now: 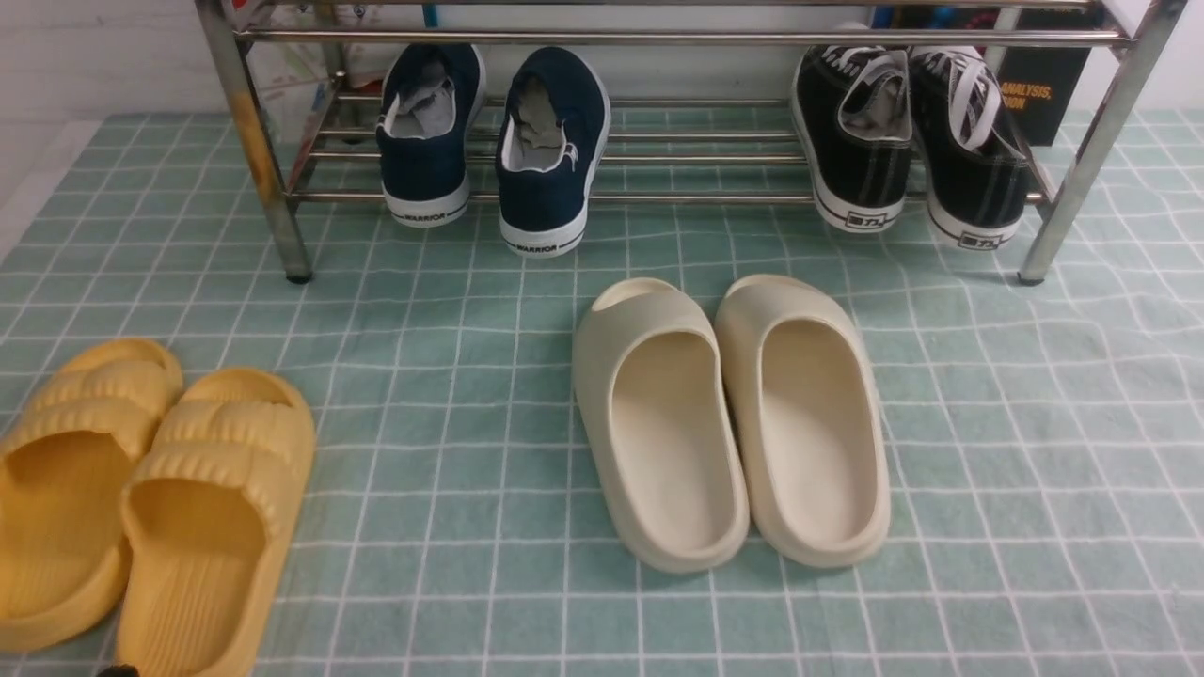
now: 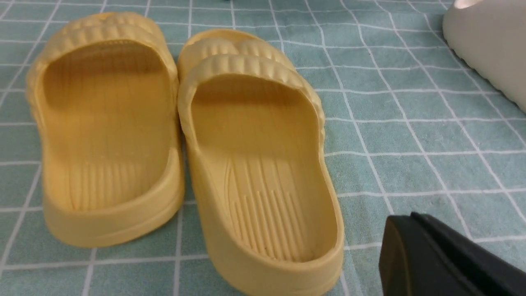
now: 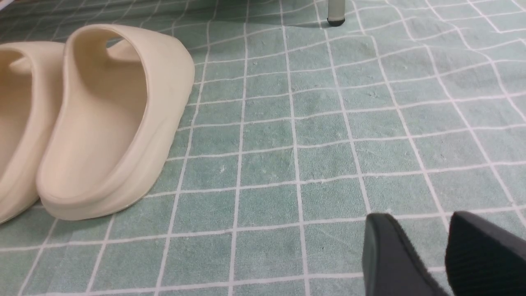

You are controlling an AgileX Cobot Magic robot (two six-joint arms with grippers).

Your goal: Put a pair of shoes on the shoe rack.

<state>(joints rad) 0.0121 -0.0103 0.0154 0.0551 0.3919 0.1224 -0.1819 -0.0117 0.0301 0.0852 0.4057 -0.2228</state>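
Note:
The pair of shoes stands on the lowest shelf of the shoe rack point(image 1: 658, 38), heels toward me: the left navy shoe point(image 1: 425, 136) and the right navy shoe point(image 1: 550, 150), whose heel overhangs the front tube. Neither gripper is near them. In the left wrist view my left gripper point(image 2: 404, 222) is shut with nothing in it, low over the cloth beside the yellow slippers point(image 2: 185, 135). In the right wrist view my right gripper point(image 3: 419, 216) is open and empty above the cloth, to the side of the cream slippers point(image 3: 102, 123).
Black lace-up sneakers point(image 1: 912, 132) fill the right end of the same shelf. Yellow slippers point(image 1: 141, 489) lie front left and cream slippers point(image 1: 734, 423) in the middle of the green checked cloth point(image 1: 1035, 470). A rack leg point(image 3: 336, 12) stands ahead of the right gripper.

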